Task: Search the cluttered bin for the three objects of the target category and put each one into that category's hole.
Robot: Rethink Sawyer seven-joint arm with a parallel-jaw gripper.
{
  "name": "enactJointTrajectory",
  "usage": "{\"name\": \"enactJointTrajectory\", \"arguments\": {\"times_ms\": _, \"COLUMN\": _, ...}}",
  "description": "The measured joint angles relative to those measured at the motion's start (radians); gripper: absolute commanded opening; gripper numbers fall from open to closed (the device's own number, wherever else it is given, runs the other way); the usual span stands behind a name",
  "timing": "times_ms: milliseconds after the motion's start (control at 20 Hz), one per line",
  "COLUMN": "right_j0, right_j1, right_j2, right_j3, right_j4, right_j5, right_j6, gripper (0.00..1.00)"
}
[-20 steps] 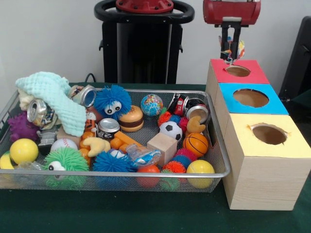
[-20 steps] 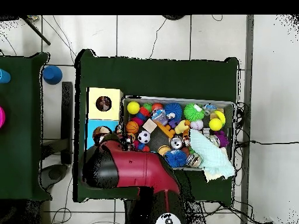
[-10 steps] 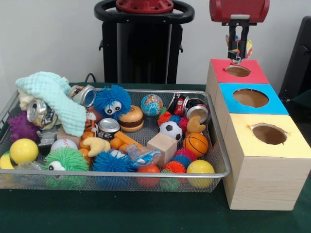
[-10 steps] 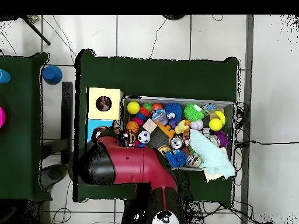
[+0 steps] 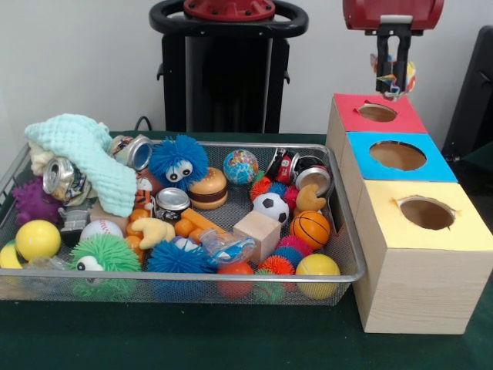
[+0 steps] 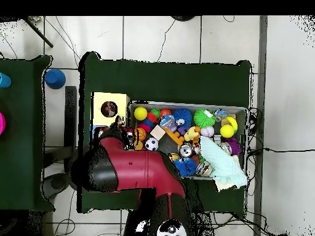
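- The jaws of the gripper (image 5: 394, 77) are closed on a small multicoloured toy (image 5: 398, 78), held high above where the blue and yellow boxes meet.
- This toy is not yet dropped in.
- The wire bin (image 5: 339, 274) on the tabletop remains crowded, so searching probably remains.
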Motion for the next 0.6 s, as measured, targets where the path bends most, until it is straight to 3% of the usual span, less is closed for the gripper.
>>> {"name": "enactJointTrajectory", "arguments": {"times_ms": 600, "right_j0": 0.076, "right_j1": 0.065, "right_j2": -0.006, "right_j3": -0.049, "right_j4": -0.026, "right_j5": -0.177, "right_j6": 0.000, "gripper": 0.00}}
